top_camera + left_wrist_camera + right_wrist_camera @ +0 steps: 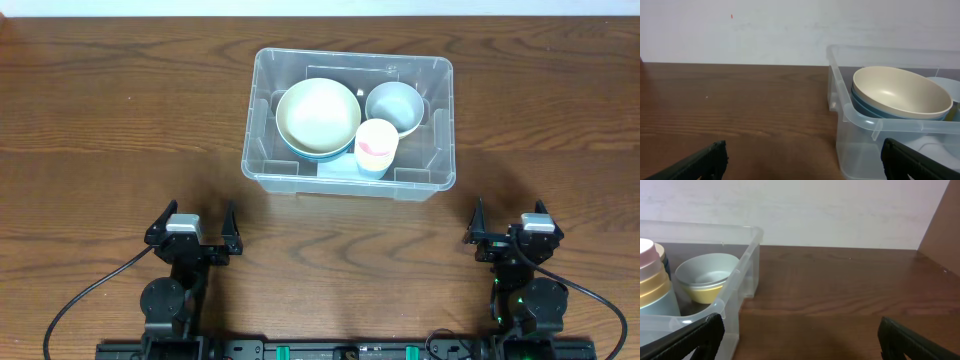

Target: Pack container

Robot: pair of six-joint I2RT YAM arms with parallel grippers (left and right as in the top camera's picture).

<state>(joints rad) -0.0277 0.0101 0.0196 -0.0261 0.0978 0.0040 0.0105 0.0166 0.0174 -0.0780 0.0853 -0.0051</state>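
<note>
The clear plastic container [262,160] stands at the middle back of the wooden table. In it a cream bowl [318,112] sits nested in a blue bowl, a grey-blue bowl [393,105] lies at its right, and a stack of cups [376,146] with a pink one on top stands in front. The container also shows in the left wrist view [860,120] and the right wrist view [742,265]. My left gripper [195,232] is open and empty near the front left. My right gripper [512,230] is open and empty near the front right. Both are well short of the container.
Black cables [85,300] run from both grippers out to the sides and down to the front edge. A white wall [740,30] stands behind the table. Bare wood lies to the left and right of the container.
</note>
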